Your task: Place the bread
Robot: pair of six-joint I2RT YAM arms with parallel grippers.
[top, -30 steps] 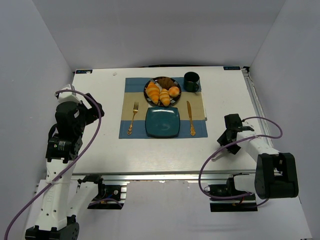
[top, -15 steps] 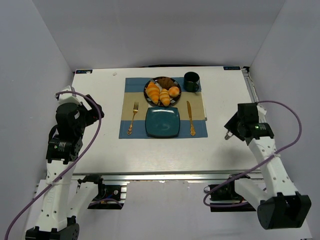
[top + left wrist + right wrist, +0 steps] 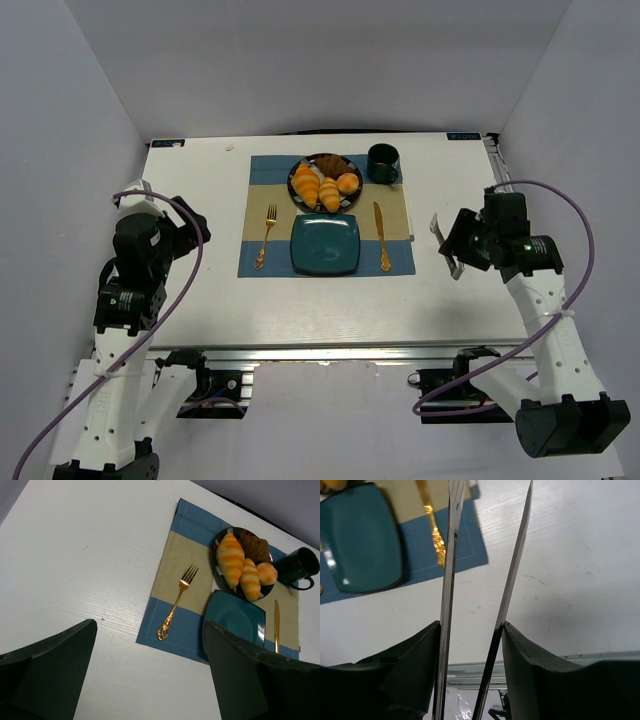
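Note:
The bread [image 3: 329, 194] is a golden-yellow ridged roll. It lies on a dark round plate [image 3: 311, 161] at the back of the placemat, between a larger orange roll [image 3: 306, 183] and a small round bun [image 3: 347, 183]. The left wrist view shows the bread [image 3: 249, 579] too. My left gripper [image 3: 185, 225] is open and empty over the table left of the mat, its dark fingers [image 3: 55, 665] wide apart. My right gripper [image 3: 447, 246] holds silver metal tongs, right of the mat, and their long thin arms stand apart.
A teal square plate [image 3: 325, 244] sits at the mat's front, with a gold fork [image 3: 266, 236] to its left and a gold knife [image 3: 381, 236] to its right. A dark mug [image 3: 383, 163] stands right of the bread plate. A brown pastry [image 3: 333, 165] lies behind the rolls.
My right arm has lifted off the table's near right and shifted slightly towards the back. My left gripper has shifted only slightly.

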